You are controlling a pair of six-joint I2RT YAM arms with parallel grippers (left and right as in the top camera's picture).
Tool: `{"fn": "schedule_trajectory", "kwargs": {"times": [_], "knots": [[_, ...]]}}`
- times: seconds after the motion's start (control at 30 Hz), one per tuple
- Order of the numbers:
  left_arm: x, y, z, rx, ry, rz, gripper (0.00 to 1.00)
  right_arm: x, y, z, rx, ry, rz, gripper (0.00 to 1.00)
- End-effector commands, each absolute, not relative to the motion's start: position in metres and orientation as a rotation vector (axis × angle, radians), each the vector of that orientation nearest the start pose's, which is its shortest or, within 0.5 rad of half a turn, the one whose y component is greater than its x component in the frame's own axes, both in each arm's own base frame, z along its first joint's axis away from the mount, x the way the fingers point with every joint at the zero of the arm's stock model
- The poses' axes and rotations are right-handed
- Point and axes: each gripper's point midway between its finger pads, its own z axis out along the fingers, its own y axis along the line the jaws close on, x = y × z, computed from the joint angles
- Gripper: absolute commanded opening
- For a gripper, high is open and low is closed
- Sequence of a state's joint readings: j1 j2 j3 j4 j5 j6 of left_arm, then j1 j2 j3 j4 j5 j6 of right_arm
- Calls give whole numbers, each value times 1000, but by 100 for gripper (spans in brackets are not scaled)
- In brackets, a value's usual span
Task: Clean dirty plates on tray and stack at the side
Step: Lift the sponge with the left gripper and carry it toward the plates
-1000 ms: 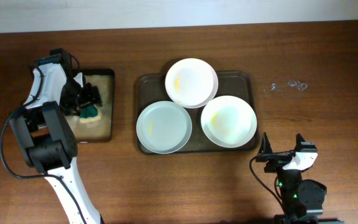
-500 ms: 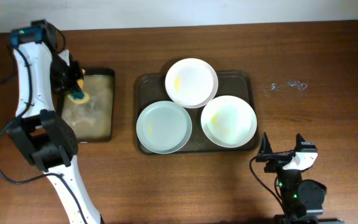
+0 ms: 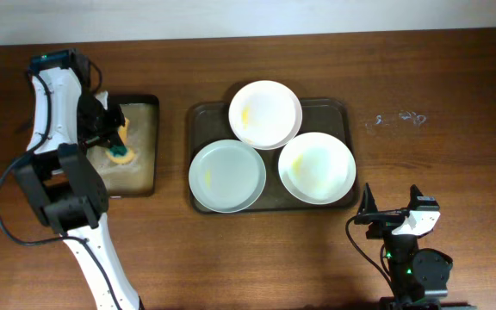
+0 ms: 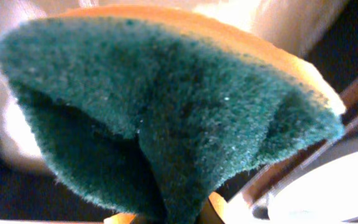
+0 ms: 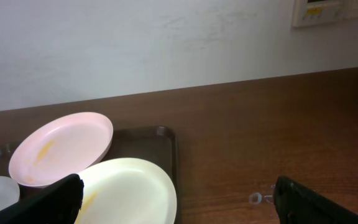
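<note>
Looking down from overhead, we saw all three plates sitting on the tray, and neither set of fingers was touching any of them. The left gripper was well off to the left of the tray, over the small black tray with the tan bottom, and its fingers were clenched on the sponge. In the left wrist view the sponge filled nearly everything: green scrubby side towards the camera, folded in the middle, yellow foam along the top edge. We couldn't make out the fingers themselves there.

The right gripper sat near the front right corner of the tray, off it, above the bare surface. Its fingers were spread wide with nothing between them, and the nearest plate was close by but apart from them.

Counting it up, we had:
- three plates: the back plate hanging over the tray's far rim with a yellow smear on its left side, the left plate mostly clean-looking, the right plate with a faint yellow patch
- one big tray
- one small tray
- one sponge

The back plate looked like it slightly overlapped the other two. None of the plates were stacked at the side.
</note>
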State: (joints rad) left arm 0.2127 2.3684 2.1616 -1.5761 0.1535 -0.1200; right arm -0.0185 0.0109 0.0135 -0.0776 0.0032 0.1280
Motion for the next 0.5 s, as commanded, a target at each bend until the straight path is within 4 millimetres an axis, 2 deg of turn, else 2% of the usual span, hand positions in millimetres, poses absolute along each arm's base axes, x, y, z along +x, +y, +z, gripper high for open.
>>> {"fn": "schedule_trajectory", "kwargs": {"times": [0.0, 0.03, 0.07, 0.13, 0.2, 0.23, 0.3, 0.33, 0.37, 0.47], "knots": [[419, 61, 118, -625, 3155, -463, 0, 246, -6, 155, 126, 1646, 76, 98], [428, 60, 140, -596, 3084, -504, 0, 246, -5, 155, 126, 1646, 76, 98], [429, 60, 148, -580, 3064, -493, 0, 246, -6, 155, 126, 1646, 76, 98], [425, 81, 143, -577, 3087, -294, 0, 246, -6, 155, 126, 1646, 76, 98], [414, 90, 115, -595, 3164, -189, 0, 246, -6, 155, 126, 1646, 76, 98], [402, 87, 82, -614, 3232, -203, 0, 246, -6, 155, 126, 1646, 76, 98], [392, 78, 48, -629, 3270, -280, 0, 246, -6, 155, 126, 1646, 76, 98], [392, 72, 46, -587, 3274, -344, 0, 246, -6, 155, 126, 1646, 76, 98], [395, 66, 52, -521, 3258, -421, 0, 246, -6, 155, 126, 1646, 76, 98], [411, 63, 103, -474, 3157, -462, 0, 246, -5, 155, 126, 1646, 76, 98]]}}
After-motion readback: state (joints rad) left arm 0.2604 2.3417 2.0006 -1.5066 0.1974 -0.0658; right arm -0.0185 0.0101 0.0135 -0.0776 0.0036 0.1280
